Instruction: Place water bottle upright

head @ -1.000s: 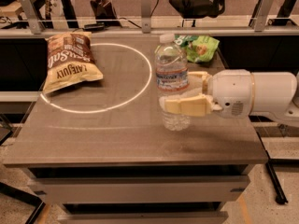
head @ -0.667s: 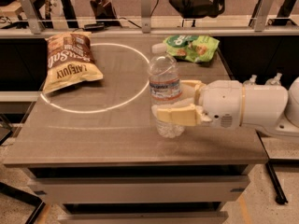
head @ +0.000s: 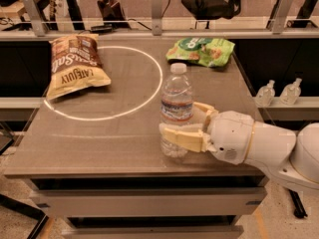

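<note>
The water bottle (head: 176, 91) is clear ribbed plastic with a white cap and a pale label band. It stands upright near the front right of the brown table (head: 99, 138). Its base is at the tabletop, close to the front edge. My gripper (head: 179, 121) reaches in from the right on a white arm (head: 259, 146). Its cream fingers (head: 182, 138) are closed around the bottle's lower half, one in front and one behind.
A brown chip bag (head: 75, 66) lies at the back left, over a white circle (head: 149, 91) marked on the table. A green snack bag (head: 202, 50) lies at the back right. Two small pump bottles (head: 266, 93) stand on a ledge to the right.
My gripper has carried the upright bottle left and toward the table's front edge. The two bags have not moved.
</note>
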Controlling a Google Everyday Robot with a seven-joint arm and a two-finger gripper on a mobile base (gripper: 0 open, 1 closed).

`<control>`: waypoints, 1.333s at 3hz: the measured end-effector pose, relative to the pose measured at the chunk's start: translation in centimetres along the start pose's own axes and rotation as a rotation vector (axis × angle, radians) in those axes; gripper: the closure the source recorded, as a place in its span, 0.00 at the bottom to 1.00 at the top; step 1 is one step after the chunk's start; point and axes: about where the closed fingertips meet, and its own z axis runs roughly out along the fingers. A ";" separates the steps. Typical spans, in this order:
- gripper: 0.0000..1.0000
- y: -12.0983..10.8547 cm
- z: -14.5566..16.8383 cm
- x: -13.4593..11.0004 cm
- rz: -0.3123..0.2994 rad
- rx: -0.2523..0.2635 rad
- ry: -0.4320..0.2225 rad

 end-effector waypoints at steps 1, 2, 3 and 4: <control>1.00 0.2 0.1 -0.1 -0.051 0.010 -0.063; 1.00 0.3 0.4 -0.8 -0.109 -0.002 -0.109; 1.00 0.5 0.6 -0.9 -0.137 -0.031 -0.110; 1.00 1.0 0.6 -0.2 -0.145 -0.065 -0.094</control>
